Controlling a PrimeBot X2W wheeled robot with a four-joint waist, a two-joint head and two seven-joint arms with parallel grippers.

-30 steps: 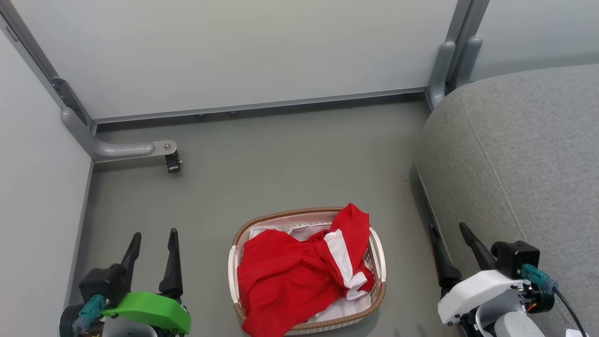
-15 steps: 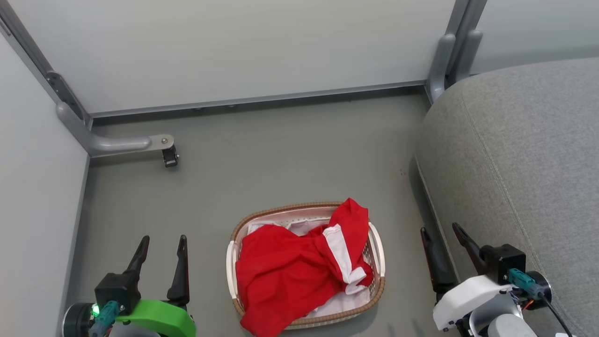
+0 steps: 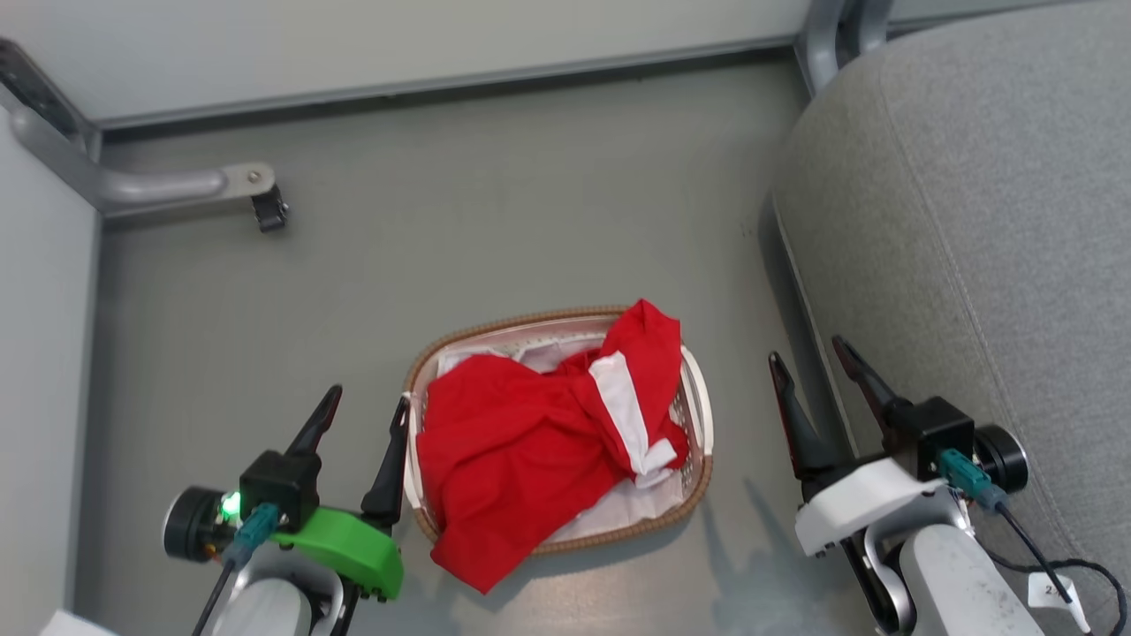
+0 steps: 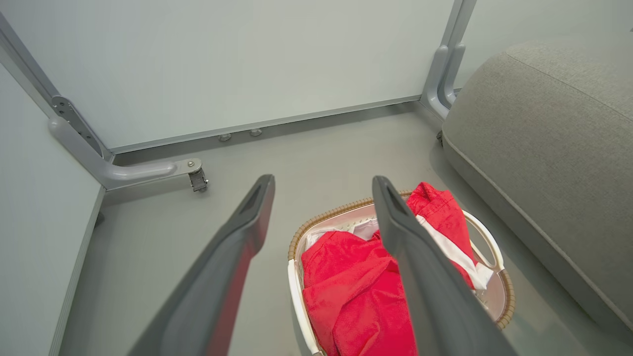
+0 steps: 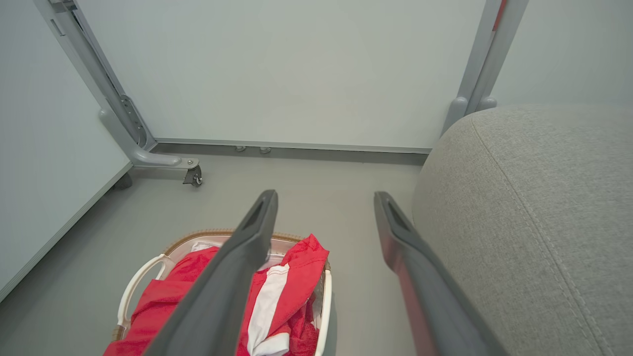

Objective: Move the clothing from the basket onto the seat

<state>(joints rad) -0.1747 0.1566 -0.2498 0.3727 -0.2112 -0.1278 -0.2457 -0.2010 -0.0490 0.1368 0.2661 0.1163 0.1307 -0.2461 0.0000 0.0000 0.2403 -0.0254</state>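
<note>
Closest to me, my left gripper (image 3: pixel 369 397) has both fingers spread wide with nothing in them. Its inner finger sits just beside the basket (image 3: pixel 700 415) rim in the head view, and I can't tell if it's touching. My right gripper (image 3: pixel 807 350) is the same deal, released and empty, hanging by the edge of the seat (image 3: pixel 972 221). The basket's on the floor (image 3: pixel 486 212) between them, and the clothing (image 3: pixel 512 442) is piled inside with one red corner flopped over the near rim. Further back there's a frame leg with a caster (image 3: pixel 268 212), then the wall panel (image 3: pixel 398 35).
</note>
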